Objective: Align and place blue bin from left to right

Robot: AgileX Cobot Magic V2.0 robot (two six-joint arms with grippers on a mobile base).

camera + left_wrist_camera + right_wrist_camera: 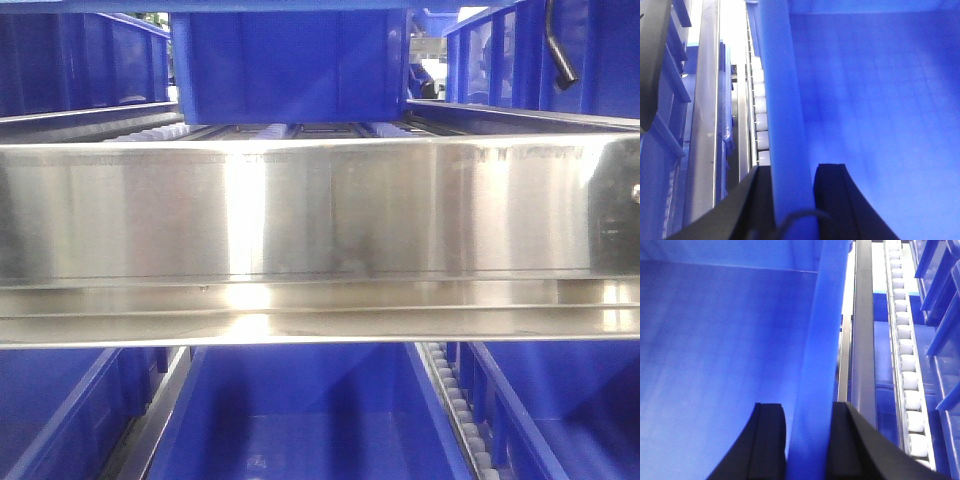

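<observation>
— Where is the blue bin (880,110)?

— Between my two hands. My left gripper (792,167) straddles its left wall, one finger outside and one inside, both pressed against the thick rim. My right gripper (805,405) clamps the opposite rim (815,340) the same way. Neither hand has any slack around the wall.

— What crowds it on your left?

— A row of white rollers (760,110) runs just beside the wall. Past that is a steel rail (707,125), then the ribbed side of a neighbouring bin (675,100).

— And on your right?

— A dark metal rail (863,340) lies close along the wall. Then comes another roller track (907,380), and beyond it a second ribbed bin (940,315).

— What does the front camera show?

— A broad steel beam (320,210) crosses the middle. One blue crate (290,65) sits on the upper level behind it, with more crates on either side. Another crate (300,420) lies open on the lower level. My grippers do not show there, so I cannot tell from that view which crate I hold.
</observation>
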